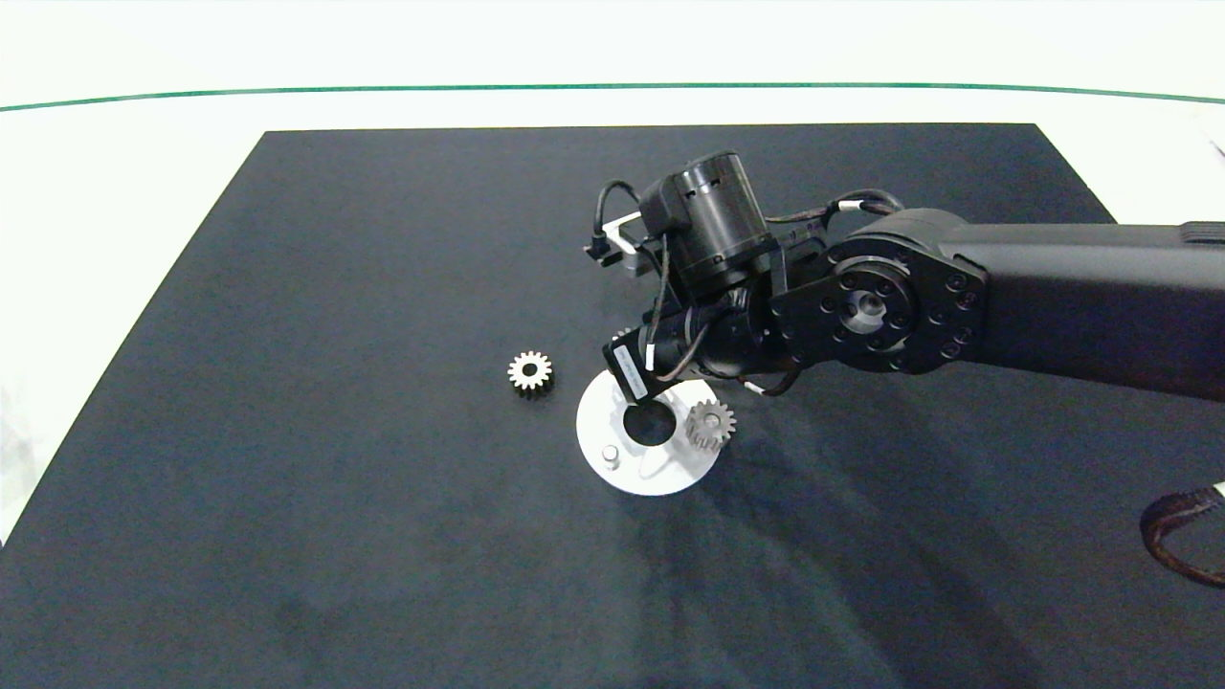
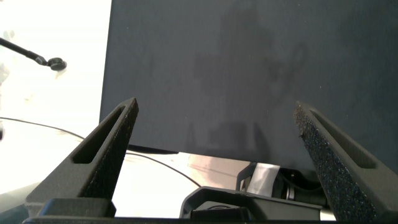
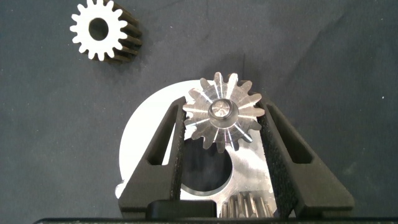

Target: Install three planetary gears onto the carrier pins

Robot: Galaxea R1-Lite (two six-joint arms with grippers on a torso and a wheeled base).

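The white carrier disc (image 1: 660, 476) lies mid-mat. My right arm (image 1: 861, 306) reaches over it from the right and hides its far side. In the right wrist view, my right gripper (image 3: 222, 107) is shut on a silvery planetary gear (image 3: 227, 127). This gear sits over the disc (image 3: 146, 134), with a whitish pin end (image 3: 221, 109) showing in its bore. A second gear (image 1: 710, 424) (image 3: 245, 208) sits on the disc's right pin. One carrier pin (image 1: 610, 454) stands bare. The third gear (image 1: 530, 371) (image 3: 102, 31) lies loose on the mat left of the disc. My left gripper (image 2: 214, 118) is open and holds nothing.
A dark mat (image 1: 335, 526) covers the white table (image 1: 115, 172), and a green line (image 1: 383, 91) runs along the far side. A dark cable loop (image 1: 1182, 536) lies at the right edge. The left wrist view shows the mat's edge (image 2: 107, 62) and a thin cable (image 2: 37, 56).
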